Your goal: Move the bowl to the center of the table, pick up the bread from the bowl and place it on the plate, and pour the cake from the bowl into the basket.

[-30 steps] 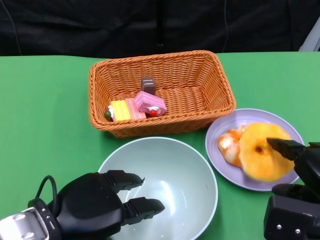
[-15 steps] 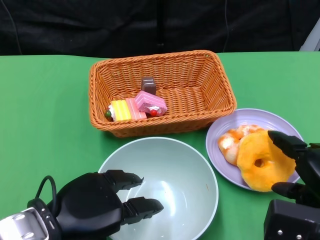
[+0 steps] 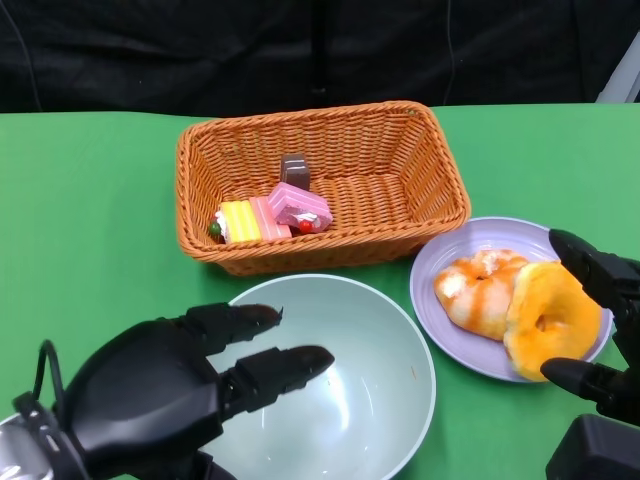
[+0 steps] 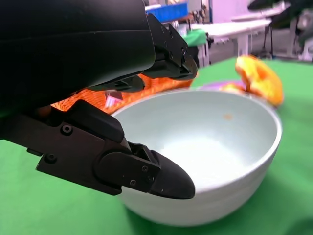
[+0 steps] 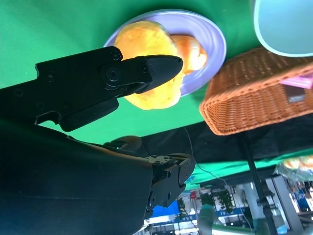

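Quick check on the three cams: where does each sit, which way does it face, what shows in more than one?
Head view: looks down from above at the basket, bowl and plate; both hands low in frame.
Right wrist view: behind the right hand, rolled over, facing the plate.
Left wrist view: behind the left hand, level with the bowl.
Shared: the ring-shaped bread shows in all three.

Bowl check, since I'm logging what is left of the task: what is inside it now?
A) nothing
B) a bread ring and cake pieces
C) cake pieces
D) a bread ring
A: the bowl shows only its bare pale inside, while the cake pieces lie in the basket and both breads sit on the plate.
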Available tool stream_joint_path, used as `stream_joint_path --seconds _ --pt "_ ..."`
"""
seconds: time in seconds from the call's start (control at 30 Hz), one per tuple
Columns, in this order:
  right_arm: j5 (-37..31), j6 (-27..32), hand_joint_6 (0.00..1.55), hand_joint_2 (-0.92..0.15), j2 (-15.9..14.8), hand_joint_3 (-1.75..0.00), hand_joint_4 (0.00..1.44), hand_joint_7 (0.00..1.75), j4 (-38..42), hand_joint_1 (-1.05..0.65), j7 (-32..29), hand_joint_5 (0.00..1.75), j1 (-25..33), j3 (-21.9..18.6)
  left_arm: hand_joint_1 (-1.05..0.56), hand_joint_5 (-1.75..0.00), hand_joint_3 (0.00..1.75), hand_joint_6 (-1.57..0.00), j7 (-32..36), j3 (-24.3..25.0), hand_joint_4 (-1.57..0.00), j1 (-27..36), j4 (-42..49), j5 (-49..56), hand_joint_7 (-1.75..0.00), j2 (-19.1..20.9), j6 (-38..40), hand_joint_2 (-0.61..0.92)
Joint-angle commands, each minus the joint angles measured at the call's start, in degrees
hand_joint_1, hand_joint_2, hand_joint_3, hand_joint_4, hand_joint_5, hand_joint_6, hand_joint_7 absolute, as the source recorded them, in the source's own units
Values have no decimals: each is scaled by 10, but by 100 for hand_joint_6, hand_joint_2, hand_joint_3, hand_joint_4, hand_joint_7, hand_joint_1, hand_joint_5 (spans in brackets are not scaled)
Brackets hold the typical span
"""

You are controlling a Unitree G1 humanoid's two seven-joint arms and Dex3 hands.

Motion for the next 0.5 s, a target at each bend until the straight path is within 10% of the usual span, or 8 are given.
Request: stream_joint_path --seconds 0.03,0.23,0.37,0.5 --pt "32 -20 9 -92 9 -17 0 0 -19 -59 -5 53 12 -18 -90 -2 18 -23 -3 22 -26 17 -15 -60 -1 -4 -6 92" --pt "144 -133 28 -92 39 -18 9 12 -36 -49 -38 90 43 -28 -62 -17 21 -42 2 22 -49 56 -14 -245 -10 -69 -30 92" --pt "226 -234 47 -92 57 -15 23 27 -21 -34 -50 110 57 -24 -41 -90 22 -62 -17 4 -42 87 -40 -374 -26 -126 23 92" --pt "304 -262 34 -79 81 -45 29 86 -28 -26 -33 132 81 -9 -25 -121 22 -46 -23 -6 -51 111 -60 -460 -102 -174 70 92"
